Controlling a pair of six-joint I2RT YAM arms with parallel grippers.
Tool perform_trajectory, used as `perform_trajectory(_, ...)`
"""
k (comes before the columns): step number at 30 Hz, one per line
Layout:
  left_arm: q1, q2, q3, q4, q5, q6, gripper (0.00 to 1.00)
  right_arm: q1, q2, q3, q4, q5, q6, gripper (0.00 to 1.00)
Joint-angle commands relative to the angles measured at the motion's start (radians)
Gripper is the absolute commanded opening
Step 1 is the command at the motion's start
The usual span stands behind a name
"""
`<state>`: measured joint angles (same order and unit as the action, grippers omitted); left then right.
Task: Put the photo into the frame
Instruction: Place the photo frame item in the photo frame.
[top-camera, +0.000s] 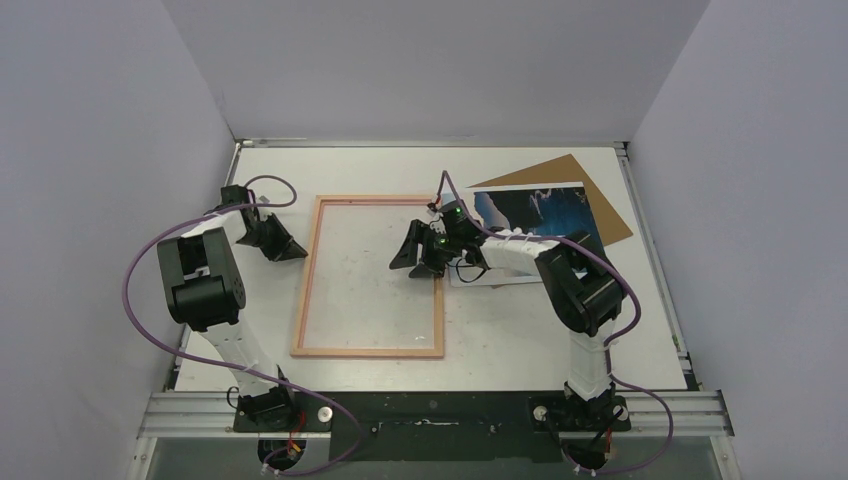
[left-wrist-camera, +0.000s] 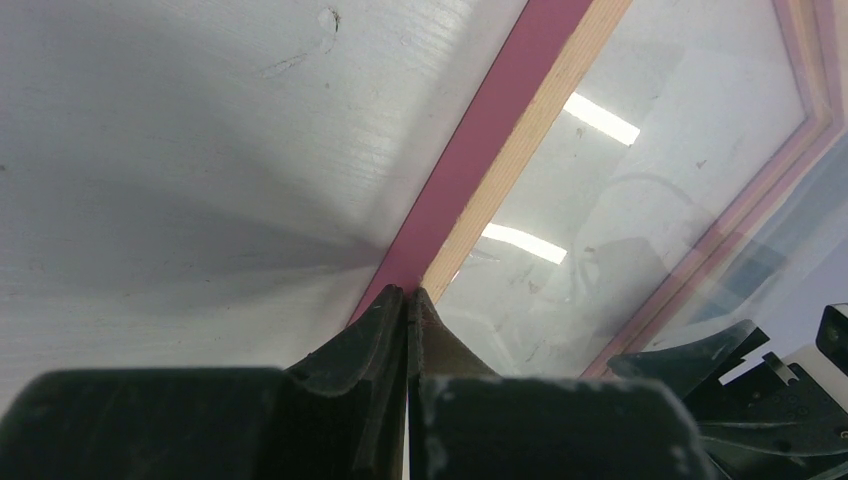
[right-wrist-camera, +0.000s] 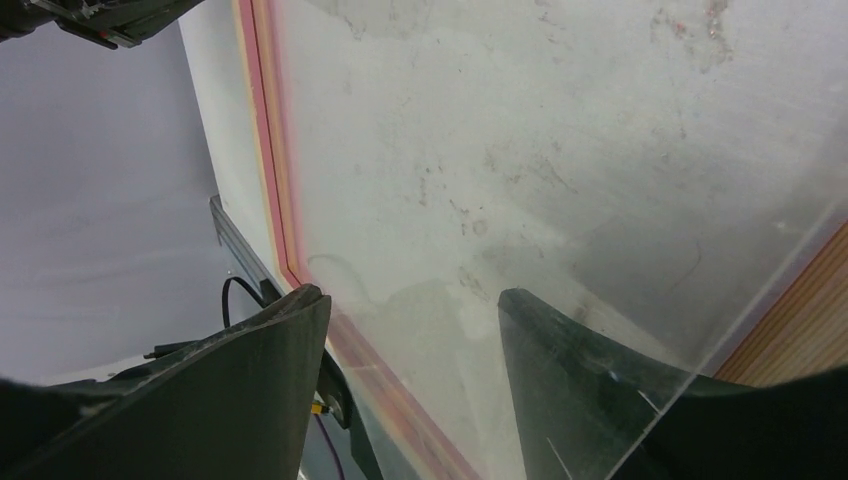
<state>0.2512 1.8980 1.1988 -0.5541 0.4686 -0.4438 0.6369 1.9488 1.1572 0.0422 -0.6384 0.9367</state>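
The left gripper (top-camera: 297, 251), shut and empty, tips at the left rail of the thin tan-wood frame (top-camera: 370, 351), which lies flat mid-tabletop (top-camera: 500, 330) with a smudged clear sheet (top-camera: 365, 290) inside. The right gripper (top-camera: 413, 264) gapes empty over the right rail. The glossy photo (top-camera: 545, 205) lies on brown cardboard (top-camera: 605, 215), partly hidden by the arm.

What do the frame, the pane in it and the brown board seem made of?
The frame looks like wood: tan grain, one face matte pink. The pane: clear glass or plastic, glossy, reflecting lights. The brown board: probably cardboard, flat matte brown.
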Motion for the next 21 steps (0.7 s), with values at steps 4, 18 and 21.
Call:
perform_trajectory(4,-0.009,-0.002,-0.001,-0.024,-0.019,0.013,0.0,0.024,-0.008,0.092,-0.039,0.009,-0.1,0.62)
perform_trajectory(18,-0.009,-0.004,0.005,-0.03,-0.015,0.019,0.0,0.027,0.002,0.089,-0.03,0.035,0.035,0.69)
perform_trajectory(21,-0.01,-0.002,0.007,-0.033,-0.013,0.02,0.0,0.027,0.002,0.114,-0.087,0.046,0.046,0.72)
